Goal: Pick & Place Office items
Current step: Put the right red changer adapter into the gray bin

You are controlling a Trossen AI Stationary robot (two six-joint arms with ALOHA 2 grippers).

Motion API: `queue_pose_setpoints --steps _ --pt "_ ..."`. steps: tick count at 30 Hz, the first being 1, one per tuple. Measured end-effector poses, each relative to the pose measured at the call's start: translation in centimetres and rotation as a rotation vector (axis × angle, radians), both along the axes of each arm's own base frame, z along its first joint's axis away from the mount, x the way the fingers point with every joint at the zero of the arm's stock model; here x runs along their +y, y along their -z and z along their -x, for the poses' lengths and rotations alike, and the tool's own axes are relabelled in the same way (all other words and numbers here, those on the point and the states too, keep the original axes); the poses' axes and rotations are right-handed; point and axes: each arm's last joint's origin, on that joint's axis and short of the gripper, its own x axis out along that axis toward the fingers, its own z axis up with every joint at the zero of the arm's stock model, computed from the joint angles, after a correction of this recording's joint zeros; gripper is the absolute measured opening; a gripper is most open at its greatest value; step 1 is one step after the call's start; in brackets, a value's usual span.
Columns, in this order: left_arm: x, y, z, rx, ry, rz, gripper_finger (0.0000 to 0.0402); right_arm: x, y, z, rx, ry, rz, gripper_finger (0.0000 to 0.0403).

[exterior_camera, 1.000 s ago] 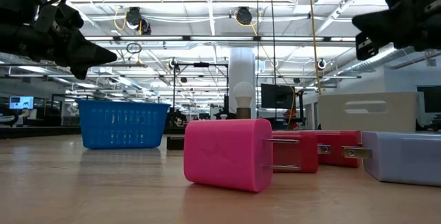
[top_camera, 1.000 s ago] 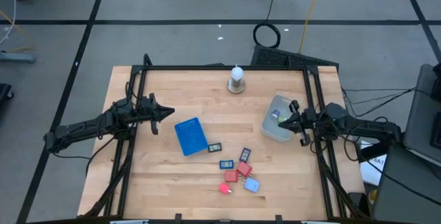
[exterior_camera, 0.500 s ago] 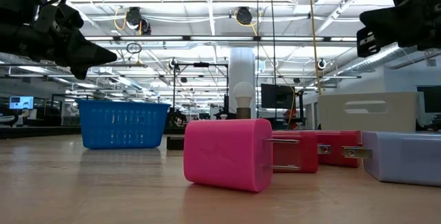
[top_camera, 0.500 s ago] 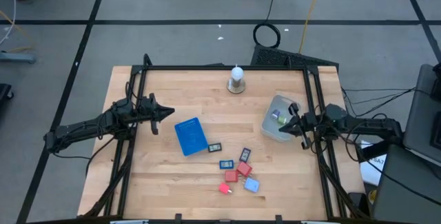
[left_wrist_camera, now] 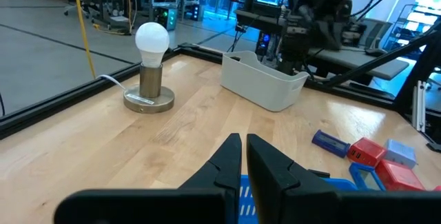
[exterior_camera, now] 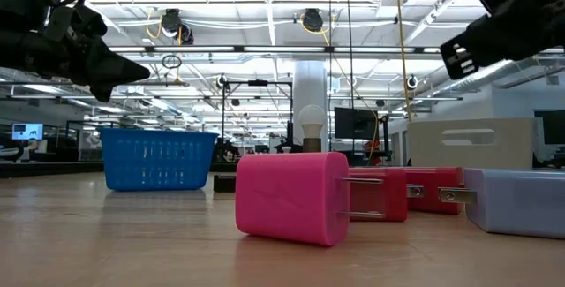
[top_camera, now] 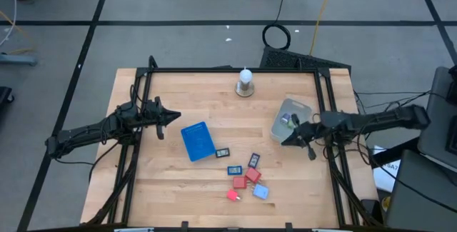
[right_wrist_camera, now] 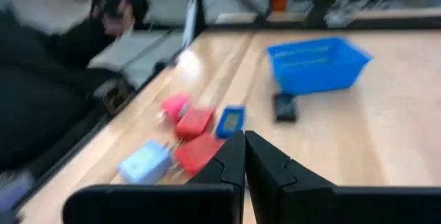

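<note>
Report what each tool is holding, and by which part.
Nothing is held. The left tool is shut and empty above the table's left side. The right tool is shut and empty beside the grey container.

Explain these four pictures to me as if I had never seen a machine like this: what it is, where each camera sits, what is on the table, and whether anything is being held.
This is a robot with two dark jointed arms at a wooden table. One picture looks straight down, one looks level from the tabletop, and one camera rides on each wrist.

From above, the left end effector hangs over the table's left part, shut and empty. The right end effector is at the near edge of the grey square plastic container, also shut, holding nothing.

On the table lie a blue plastic basket, a white light bulb on a round metal base, and a cluster of small pieces: red plug blocks, a light-blue plug block and dark blue-black rectangles. In the low view the nearest pink-red plug block looks huge only because it is close.
</note>
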Motion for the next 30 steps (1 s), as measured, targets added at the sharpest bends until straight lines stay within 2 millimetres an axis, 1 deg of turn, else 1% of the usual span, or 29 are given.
queue_pose_setpoints --steps 4,9,12,14,16,22,25,27,30 --pt "0.0 0.0 0.0 -0.003 -0.001 0.015 0.0024 1.4 -1.0 -2.1 0.096 -0.068 0.058 0.0002" --pt "0.0 0.0 0.0 -0.003 -0.001 0.016 0.0024 3.1 -1.5 -5.0 0.259 -0.105 0.173 0.0004" --pt "0.0 0.0 0.0 -0.003 -0.001 0.016 0.0024 4.0 -1.9 -6.9 0.343 -0.097 0.229 0.0026" --pt "0.0 0.0 0.0 -0.003 -0.001 0.016 0.0024 4.5 -2.3 -8.3 0.391 -0.091 0.263 0.0054" --pt "0.0 0.0 0.0 -0.003 -0.001 0.016 0.0024 5.2 -2.6 -9.5 0.419 -0.112 0.292 0.0089" --pt "0.0 0.0 0.0 -0.003 -0.001 0.017 0.0024 7.3 -2.2 -12.8 0.424 -0.221 0.444 0.0217" --pt "0.0 0.0 0.0 -0.003 -0.001 0.017 0.0024 8.3 -1.5 -14.0 0.417 -0.203 0.605 0.0276" --pt "0.0 0.0 0.0 -0.003 -0.001 0.017 0.0024 8.9 -0.9 -14.4 0.419 -0.209 0.696 0.0307" --pt "0.0 0.0 0.0 -0.003 -0.001 0.017 0.0024 9.5 -0.1 -14.9 0.421 -0.292 0.718 0.0337"
